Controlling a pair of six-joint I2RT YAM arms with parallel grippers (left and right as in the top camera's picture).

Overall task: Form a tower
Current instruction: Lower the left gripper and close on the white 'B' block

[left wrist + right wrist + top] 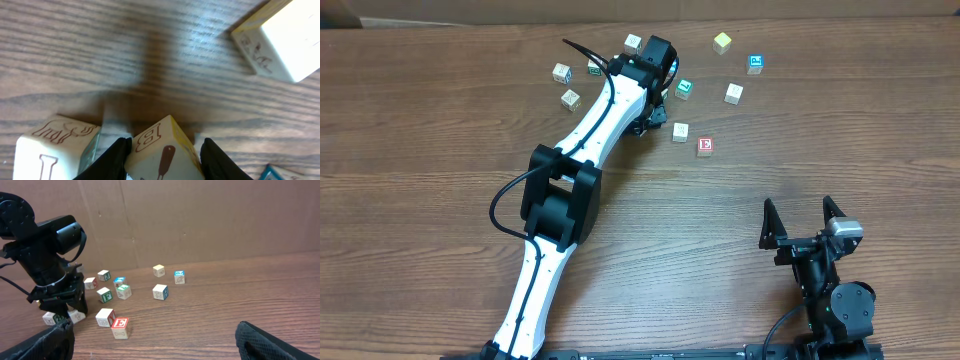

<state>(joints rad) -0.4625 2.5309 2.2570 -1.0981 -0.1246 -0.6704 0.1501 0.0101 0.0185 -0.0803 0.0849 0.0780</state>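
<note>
A brown wood-grain table [440,150] fills the overhead view, and the white-and-black left arm [590,125] runs across it from the bottom edge to the upper centre. At the lower right the black right gripper [798,208] rests with its fingers spread wide and nothing between them. The black left gripper [164,161], at the bottom of its wrist view, has both fingers pressed against opposite sides of a pale wooden cube with a brown letter B and a yellow side [156,142]. Whether that cube is clear of the table cannot be told. A single tiny pale wooden picture cube topped by a teal-green face stands in the upper centre, just right of the left arm's wrist. In the right wrist view it looks one cube high. Such cubes are likely light, stiff and smooth-faced, so one can pivot or slip in a corner grip. Two flat opposite faces, taken at mid-height, look the safest hold. The teal-green-topped cube will probably slide at a sideways nudge, so it is best left untouched and loaded squarely from above. A loose pale wooden cube with a red letter E [705,146] lies below it, apart.
</note>
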